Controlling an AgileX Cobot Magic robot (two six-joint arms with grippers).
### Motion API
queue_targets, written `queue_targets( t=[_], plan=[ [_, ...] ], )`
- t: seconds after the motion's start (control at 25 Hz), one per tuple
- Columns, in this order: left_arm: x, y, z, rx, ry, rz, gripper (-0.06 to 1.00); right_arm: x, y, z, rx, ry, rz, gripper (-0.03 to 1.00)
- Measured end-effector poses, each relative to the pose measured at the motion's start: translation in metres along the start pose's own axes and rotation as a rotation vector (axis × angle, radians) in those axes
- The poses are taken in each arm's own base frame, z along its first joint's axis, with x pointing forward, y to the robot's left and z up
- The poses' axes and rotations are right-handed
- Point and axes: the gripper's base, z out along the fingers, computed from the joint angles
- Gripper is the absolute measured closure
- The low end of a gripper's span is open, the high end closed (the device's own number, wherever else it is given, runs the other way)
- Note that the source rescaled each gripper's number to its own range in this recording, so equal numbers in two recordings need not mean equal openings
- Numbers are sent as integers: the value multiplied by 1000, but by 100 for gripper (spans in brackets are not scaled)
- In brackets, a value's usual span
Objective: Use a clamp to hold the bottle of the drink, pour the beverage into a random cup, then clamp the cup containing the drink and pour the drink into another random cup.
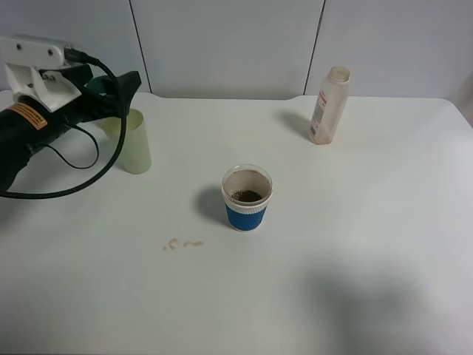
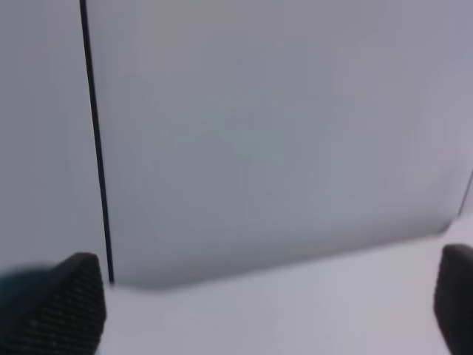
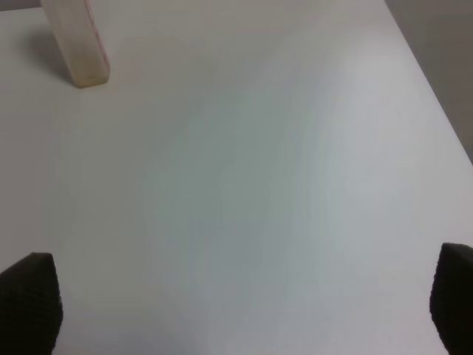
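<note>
The pale yellow-green tumbler (image 1: 134, 143) stands upright at the table's left rear. My left gripper (image 1: 124, 90) hovers over its rim. In the left wrist view this gripper (image 2: 270, 310) is open, with only wall and table edge between its fingertips. The short blue-sleeved paper cup (image 1: 247, 198) stands mid-table with dark brown drink (image 1: 247, 196) at its bottom. The bottle (image 1: 329, 105) stands capless at the right rear and looks empty; its base (image 3: 78, 44) shows in the right wrist view. My right gripper (image 3: 244, 307) is open above bare table and is out of the exterior view.
A few brown spilled drops (image 1: 181, 243) lie on the white table (image 1: 369, 222) left of the paper cup. Something teal (image 1: 96, 85) shows behind the left gripper, mostly hidden. A wall panel rises just behind the table's rear edge.
</note>
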Motion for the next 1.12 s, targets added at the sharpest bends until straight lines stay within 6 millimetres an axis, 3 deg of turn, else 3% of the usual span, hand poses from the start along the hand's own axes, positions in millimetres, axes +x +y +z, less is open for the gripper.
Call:
queue_targets(
  t=[0.2,0.28,0.44,0.76,1.12],
  plan=[
    [-19,-4,-5,11,-9,-82,21,0,0,0,0,0,0,-3],
    [-32,-5,-10,6,-8,-135,10,0,0,0,0,0,0,-3],
    [-49,-8,-17,5,-16,-132,1,0,0,0,0,0,0,-3],
    [-79,-13,-35,-10,-29,-94,0,0,0,0,0,0,0,-3],
    [-122,-19,-73,-76,-59,-36,0,0,0,0,0,0,0,-3]
  ],
)
